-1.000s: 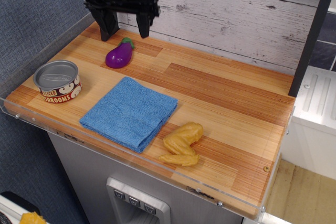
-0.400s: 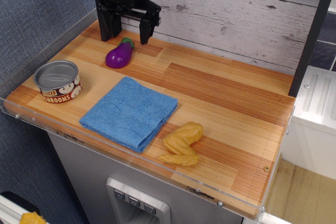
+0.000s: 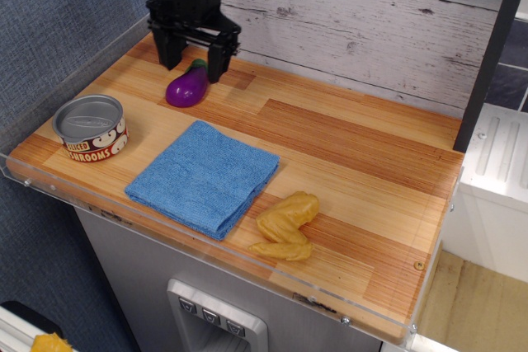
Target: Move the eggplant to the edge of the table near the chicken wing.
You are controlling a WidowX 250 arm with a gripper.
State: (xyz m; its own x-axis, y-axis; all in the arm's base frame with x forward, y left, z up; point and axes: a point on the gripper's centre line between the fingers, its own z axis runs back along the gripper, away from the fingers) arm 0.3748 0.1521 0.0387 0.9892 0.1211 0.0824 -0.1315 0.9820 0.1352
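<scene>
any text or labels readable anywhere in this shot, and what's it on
"SHROOMS": dark red letters on a white band of the can's label; the start of the word curves out of view.
A partial word above it on the same label, ending "ICED": too small to be sure.
Nothing else bears readable text.

Even, soft light, sharp throughout.
The surface [image 3: 346,146] was brightly lit without harsh glare; the eggplant [image 3: 187,86] carried small highlights, and the black claw [image 3: 193,61] cast faint shadow beneath.
</scene>
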